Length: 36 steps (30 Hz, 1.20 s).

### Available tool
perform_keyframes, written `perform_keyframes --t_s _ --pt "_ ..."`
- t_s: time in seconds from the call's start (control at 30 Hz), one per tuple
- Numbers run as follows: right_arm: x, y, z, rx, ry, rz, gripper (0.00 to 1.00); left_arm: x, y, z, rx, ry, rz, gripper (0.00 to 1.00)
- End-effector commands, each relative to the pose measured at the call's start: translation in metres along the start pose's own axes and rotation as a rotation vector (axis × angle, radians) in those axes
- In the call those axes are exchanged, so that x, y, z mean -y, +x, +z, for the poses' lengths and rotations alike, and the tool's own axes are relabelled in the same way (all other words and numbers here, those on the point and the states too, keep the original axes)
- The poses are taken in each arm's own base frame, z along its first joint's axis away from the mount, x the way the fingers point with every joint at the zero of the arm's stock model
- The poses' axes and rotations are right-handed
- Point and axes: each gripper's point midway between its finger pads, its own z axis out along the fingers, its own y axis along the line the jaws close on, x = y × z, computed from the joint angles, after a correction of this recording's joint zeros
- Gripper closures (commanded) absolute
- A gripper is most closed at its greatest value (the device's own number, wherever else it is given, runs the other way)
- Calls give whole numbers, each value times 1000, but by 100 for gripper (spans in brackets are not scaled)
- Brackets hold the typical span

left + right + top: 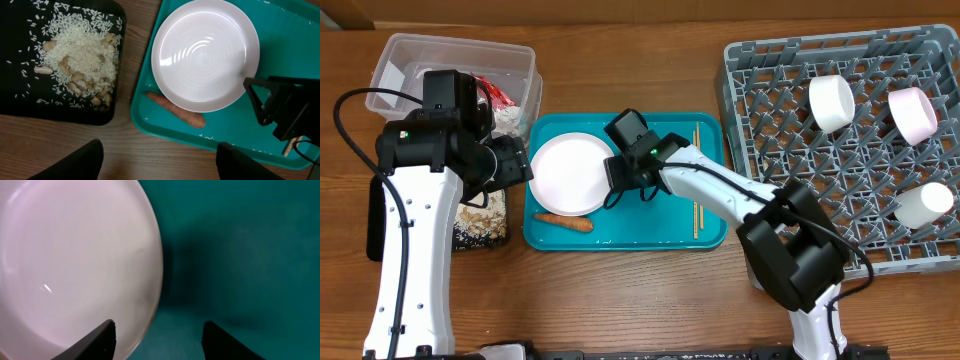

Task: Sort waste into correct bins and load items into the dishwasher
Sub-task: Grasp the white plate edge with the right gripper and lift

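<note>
One plate: the round pale pinkish-white plate (570, 172) lies flat at the left end of the teal rectangular serving tray (650, 235); overhead, the right gripper (613, 188) covers its right rim
Right fingers: apart; the right wrist view puts one dark tip over the plate's rim and the other over bare teal, with the rim's edge between them; whether they touch it cannot be made out
Cut off: that view holds only part of the plate (70, 255) and the tray floor (240, 245), both blurred
Carrot: the small orange carrot (563, 221) lies on the tray against the plate's near edge; touching or tucked under, I cannot tell
Chopsticks: the thin wooden chopsticks (697, 180) lie along the tray's right side; the left wrist view shows only one end (290, 147)
Left gripper: its fingers (75, 165) are spread wide with nothing between them; overhead the wrist body hides them (510, 160)
Black tray: the shallow black rectangular tray (20, 95) holds beige crumbly food scraps (80, 55) with rice; overhead the left arm mostly hides it
Clear tub: the clear plastic rectangular tub (400, 55) holds a red foil wrapper (500, 95), half hidden
Rack: the large grey plastic dish rack (770, 100), cut off at the right, carries a pinkish bowl (912, 113)
Writing: a pale patch on the tub's wall, too small to read
</note>
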Motion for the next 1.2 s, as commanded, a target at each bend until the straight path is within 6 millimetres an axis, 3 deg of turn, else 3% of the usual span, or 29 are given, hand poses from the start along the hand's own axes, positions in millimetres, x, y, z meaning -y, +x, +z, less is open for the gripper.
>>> perform_keyframes --t_s 0.0,0.1,0.23,0.47,0.67,0.83,0.97,1.17 --pt "2 -1 9 1 14 20 50 -2 -5 -8 32 -5 -10 26" --pt "6 4 17 -20 24 22 58 -2 -5 -8 31 -5 -10 25" --pt "17 9 19 -33 81 23 77 -2 -5 -8 31 -5 -10 26" --pt "65 6 10 -3 301 83 87 -2 -5 -8 31 -5 -9 26" --pt "90 0 2 -18 337 134 96 -2 -5 -8 32 -5 -9 25" --pt "117 0 -9 -60 375 176 96 -2 -5 -8 32 -5 -9 25" --pt "132 -2 -29 -93 410 199 96 -2 -6 -8 33 -5 -9 25" --pt "137 -46 -109 93 481 159 96 -2 -6 -8 33 -4 -10 25"
